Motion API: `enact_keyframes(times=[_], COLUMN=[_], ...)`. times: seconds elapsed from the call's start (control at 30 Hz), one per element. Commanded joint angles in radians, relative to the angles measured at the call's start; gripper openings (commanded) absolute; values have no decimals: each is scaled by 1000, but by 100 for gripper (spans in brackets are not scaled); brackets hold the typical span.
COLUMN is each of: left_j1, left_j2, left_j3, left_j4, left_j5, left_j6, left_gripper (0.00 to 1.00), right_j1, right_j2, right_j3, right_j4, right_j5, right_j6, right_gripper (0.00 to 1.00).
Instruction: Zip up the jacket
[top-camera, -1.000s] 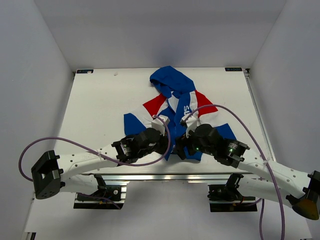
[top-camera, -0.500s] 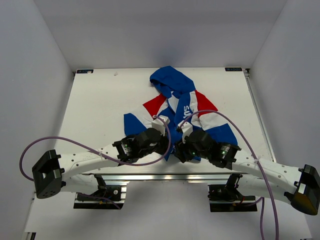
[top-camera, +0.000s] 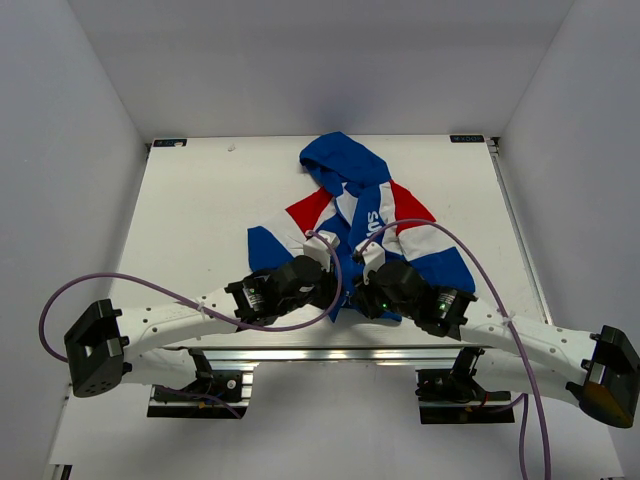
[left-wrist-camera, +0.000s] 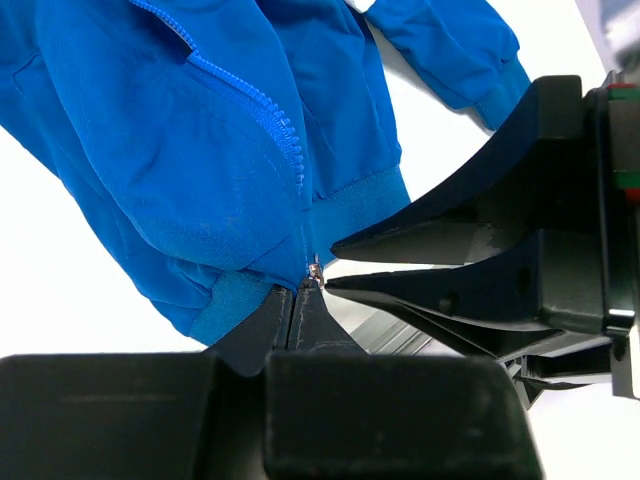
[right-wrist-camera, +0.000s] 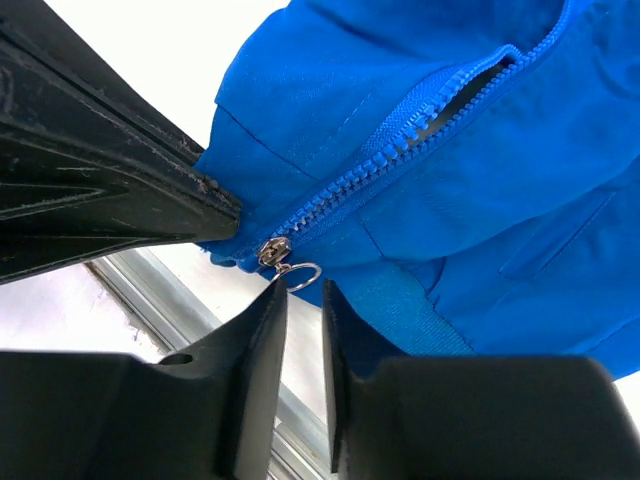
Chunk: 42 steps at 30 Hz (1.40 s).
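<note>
The jacket (top-camera: 362, 212) lies flat mid-table, hood to the far side, in blue, white and red. Its blue hem (left-wrist-camera: 220, 300) is pinched in my left gripper (left-wrist-camera: 297, 292), which is shut on it just beside the zipper's bottom end. My right gripper (right-wrist-camera: 303, 290) faces it from the right, its jaws a narrow slot apart. The silver slider (right-wrist-camera: 272, 250) sits at the zipper's base, and its pull ring (right-wrist-camera: 302, 274) hangs right at my right fingertips, not clamped. Above the slider the zipper teeth (right-wrist-camera: 400, 130) stand apart. In the top view both grippers (top-camera: 345, 292) meet at the hem.
The white table (top-camera: 200, 200) ends at an aluminium rail (top-camera: 320, 352) just below the hem. Grey walls close in the left, right and far sides. Purple cables (top-camera: 160, 290) arc over both arms. The left gripper's black fingers (right-wrist-camera: 100, 200) fill the right wrist view's left side.
My right arm has come down at the hem beside the left gripper, and its jaws have narrowed from wide to a thin gap. The left gripper and jacket have stayed put.
</note>
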<state>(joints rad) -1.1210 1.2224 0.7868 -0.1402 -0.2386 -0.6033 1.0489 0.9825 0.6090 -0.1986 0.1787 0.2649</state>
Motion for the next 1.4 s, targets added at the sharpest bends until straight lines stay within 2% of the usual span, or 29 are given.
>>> enact_keyframes(times=[0.0,0.07,0.17,0.33,0.63,0.83,1.1,1.27,1.37], left_j1=[3,3,3,3,3,3,3,3,3], left_j2=[-3,-6,-9,-4,-4,-4,-9,-9,-9], left_j3=[39,38,37,42,42,43,40,38,37], left_j4=[-2,-2,-1,-4,1,-4,-2,-2,-2], left_j5=[13,15,15,15,18,18,18,21,22], left_j6=[-9,-9,-6,-4,-3,0,2,2,2], left_gripper=[0,0,0,0,0,0,0,0,0], right_j1=[5,3,5,5,5,5,5,5,6], right_j2=[-19,-18,-13,13,24,21,15,19,24], right_j3=[6,6,3,11,-3,-3,-6,-9,-9], right_j4=[31,22,24,36,65,77,65,68,90], right_j5=[13,15,25,-54,-33,60,90,88,58], right_j6=[-6,-4,-4,-26,-27,3,17,23,7], right_gripper=[25,19,19,37,44,32,20,21,32])
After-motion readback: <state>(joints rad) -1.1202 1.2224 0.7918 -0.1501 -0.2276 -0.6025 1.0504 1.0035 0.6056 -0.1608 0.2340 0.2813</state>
